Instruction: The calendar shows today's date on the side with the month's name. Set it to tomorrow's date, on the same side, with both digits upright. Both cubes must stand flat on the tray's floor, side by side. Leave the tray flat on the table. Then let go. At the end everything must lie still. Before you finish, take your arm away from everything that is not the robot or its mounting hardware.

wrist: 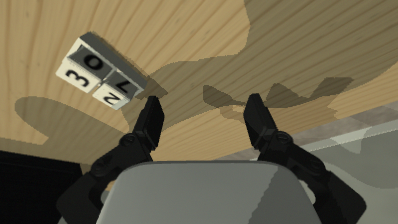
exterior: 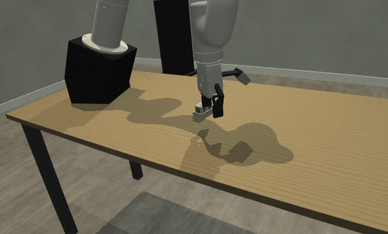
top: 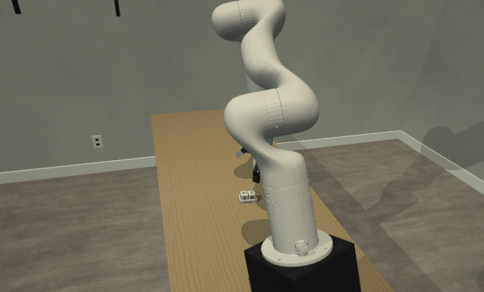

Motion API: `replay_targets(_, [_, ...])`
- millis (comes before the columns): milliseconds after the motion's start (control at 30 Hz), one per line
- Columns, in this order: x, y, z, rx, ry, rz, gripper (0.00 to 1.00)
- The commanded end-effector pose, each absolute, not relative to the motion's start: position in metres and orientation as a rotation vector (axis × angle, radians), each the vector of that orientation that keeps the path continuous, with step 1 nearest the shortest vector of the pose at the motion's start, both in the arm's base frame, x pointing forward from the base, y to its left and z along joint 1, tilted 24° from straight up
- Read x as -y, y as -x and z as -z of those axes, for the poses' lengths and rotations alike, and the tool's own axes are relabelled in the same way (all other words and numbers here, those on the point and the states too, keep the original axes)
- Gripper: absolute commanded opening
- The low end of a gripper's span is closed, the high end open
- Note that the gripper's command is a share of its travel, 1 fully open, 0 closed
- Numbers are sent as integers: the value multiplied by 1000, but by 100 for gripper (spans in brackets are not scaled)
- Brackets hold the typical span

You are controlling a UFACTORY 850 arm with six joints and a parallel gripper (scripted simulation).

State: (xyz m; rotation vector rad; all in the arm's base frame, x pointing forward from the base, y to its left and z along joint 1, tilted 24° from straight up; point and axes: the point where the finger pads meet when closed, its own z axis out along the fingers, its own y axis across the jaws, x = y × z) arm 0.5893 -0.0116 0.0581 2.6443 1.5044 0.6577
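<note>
The calendar is a small grey tray (wrist: 117, 60) flat on the wooden table, with two white cubes side by side in it. In the wrist view one cube (wrist: 82, 67) shows a 3 and a 0, and the other cube (wrist: 116, 90) shows a 2 and what looks like a 7. The tray also shows in the exterior view (exterior: 202, 111) with a 0 facing that camera, and in the top view (top: 247, 197). The month's name is not readable. My gripper (wrist: 203, 105) (exterior: 213, 110) is open and empty. It hangs just above the table right beside the tray, not touching the cubes.
The arm's black pedestal (exterior: 98, 73) stands at the table's end, a short way from the tray. A dark pillar (exterior: 172, 36) stands behind the table. The near table edge (exterior: 165, 167) runs along the front.
</note>
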Motion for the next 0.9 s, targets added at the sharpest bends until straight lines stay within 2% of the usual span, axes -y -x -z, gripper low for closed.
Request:
replay_targets(0, [14,-574,-52,-1433,-2702,-657,100])
replay_targets(867, [19,-546,-40,-1026,-2949,-666,100])
